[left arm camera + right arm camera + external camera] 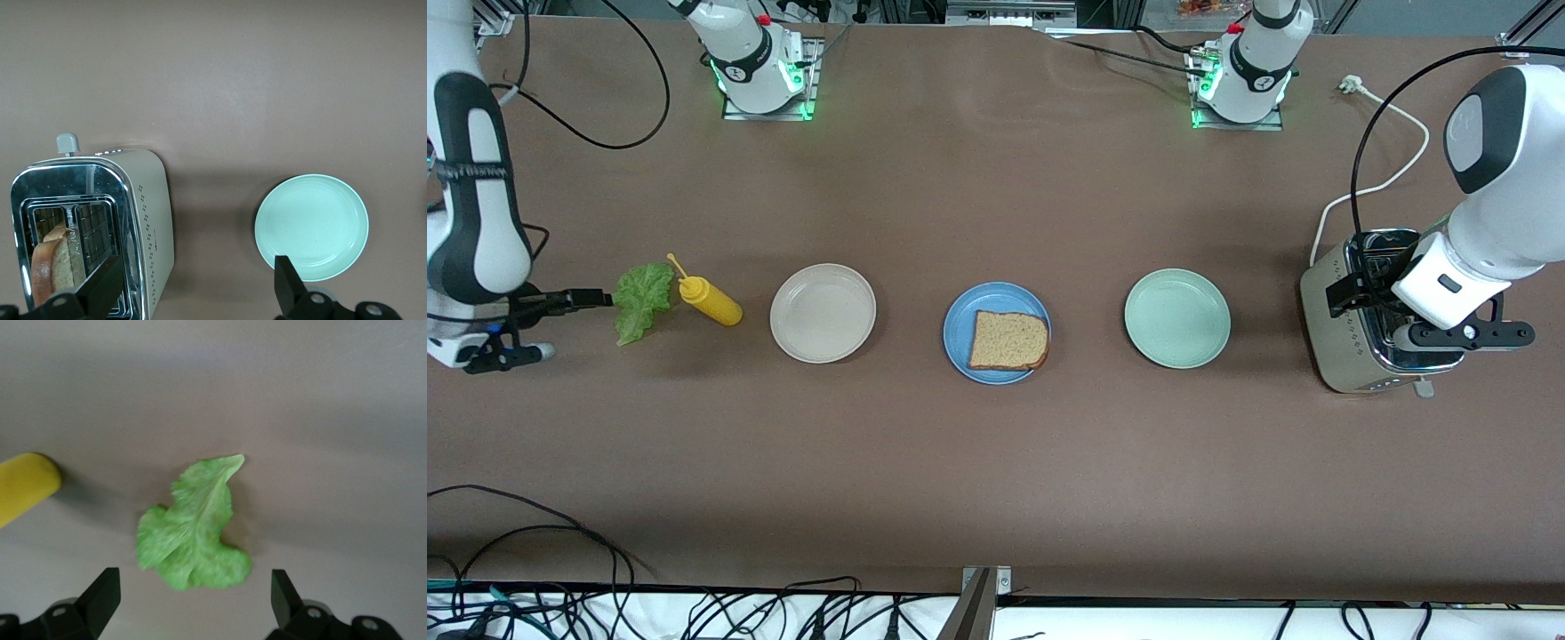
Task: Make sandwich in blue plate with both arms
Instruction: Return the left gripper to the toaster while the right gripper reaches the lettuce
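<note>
Bread slice [1008,340], brown with a darker crust, lies flat in the blue plate [960,320] at the middle of the table [996,178], with no second slice and no leaf on it. A cream-white plate [823,313] sits beside the blue plate toward the right arm's end, and a pale green plate [1177,318] sits beside it toward the left arm's end; all three plates stand in one row, well apart. The lettuce leaf [641,300] lies on the bare table at the right arm's end, just beside a yellow squeeze bottle [710,300] that lies on its side between the leaf and the cream-white plate. The right gripper [574,300] hangs over the table just beside the lettuce leaf; in the right wrist view its fingers [100,597] stand wide apart with nothing between them, and the leaf [193,528] shows apart from both. A toaster [1347,329] stands at the left arm's end of the table. The left gripper [1360,284] hangs over the toaster's top; in the left wrist view its fingers [288,283] are spread wide and hold nothing. That view shows a second slice of bread [55,263] standing upright in one toaster slot [47,253], with the pale green plate [311,227] near the toaster.
</note>
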Controlling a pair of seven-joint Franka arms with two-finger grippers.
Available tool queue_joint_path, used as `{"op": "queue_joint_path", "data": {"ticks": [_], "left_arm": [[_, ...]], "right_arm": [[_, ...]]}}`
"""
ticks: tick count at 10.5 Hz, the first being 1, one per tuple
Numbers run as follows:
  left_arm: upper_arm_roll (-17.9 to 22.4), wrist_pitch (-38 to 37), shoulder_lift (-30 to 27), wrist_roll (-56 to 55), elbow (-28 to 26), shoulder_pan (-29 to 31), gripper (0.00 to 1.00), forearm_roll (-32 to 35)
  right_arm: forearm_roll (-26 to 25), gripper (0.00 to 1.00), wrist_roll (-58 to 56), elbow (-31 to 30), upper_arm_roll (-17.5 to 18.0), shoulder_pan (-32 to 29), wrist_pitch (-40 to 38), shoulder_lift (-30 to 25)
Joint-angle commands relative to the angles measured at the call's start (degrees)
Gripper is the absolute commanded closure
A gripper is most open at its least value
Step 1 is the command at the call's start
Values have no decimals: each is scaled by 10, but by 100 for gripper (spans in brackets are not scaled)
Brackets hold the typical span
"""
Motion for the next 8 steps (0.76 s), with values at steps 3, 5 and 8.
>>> {"op": "queue_joint_path", "data": {"ticks": [3, 5, 8], "left_arm": [[3, -12, -15, 1, 20, 8, 0, 13], [5, -25, -15, 0, 57, 8, 0, 13], [6, -32, -17, 4, 69, 8, 0, 15]], "right_arm": [[19, 5, -48, 14, 7, -32, 15, 89], [18, 50, -53, 15, 7, -32, 7, 94], [20, 100, -47, 16, 8, -32, 6, 99]]}}
